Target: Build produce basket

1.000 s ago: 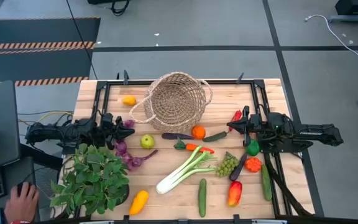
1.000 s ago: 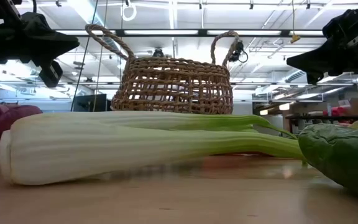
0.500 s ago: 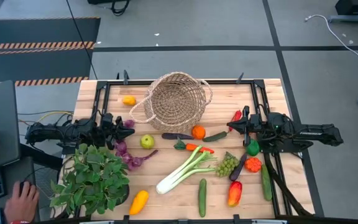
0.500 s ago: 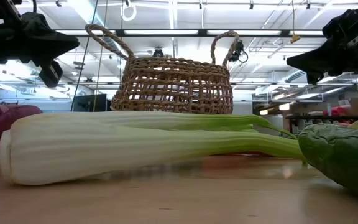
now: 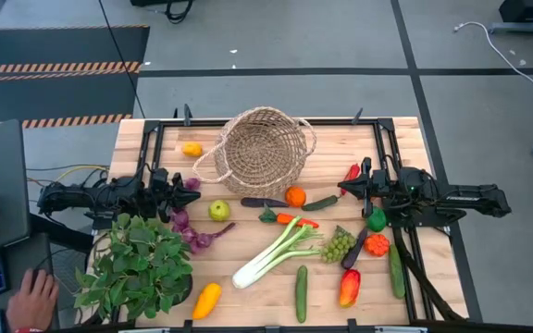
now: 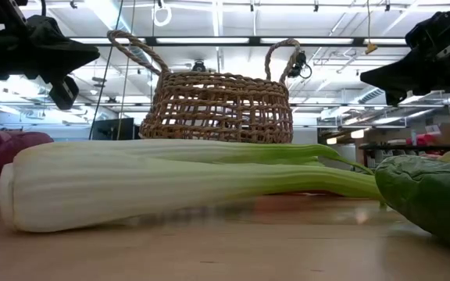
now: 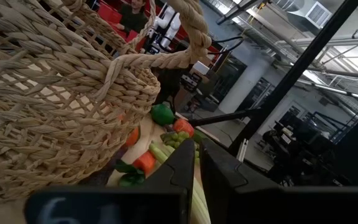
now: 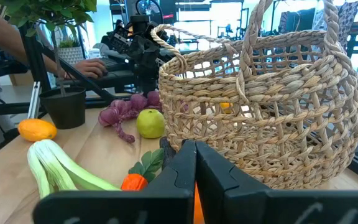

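Left jaws (image 5: 195,184) together, holding nothing, at desk's (image 5: 248,287) left edge; right jaws (image 5: 343,191) likewise at right. Between them, far side, basket (image 5: 261,149) apparently empty. Produce (image 5: 280,250) scattered nearer, all left to load. Task barely begun.

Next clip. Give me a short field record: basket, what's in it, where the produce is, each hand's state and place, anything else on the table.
basket: upright at the table's far middle
basket contents: none seen from above
produce: loose on the table, including leek, green apple, orange, grapes
left hand: shut, empty, at the table's left edge near the purple string
right hand: shut, empty, at the right side by the red pepper
other: potted plant at the near left corner
progress: nothing packed yet
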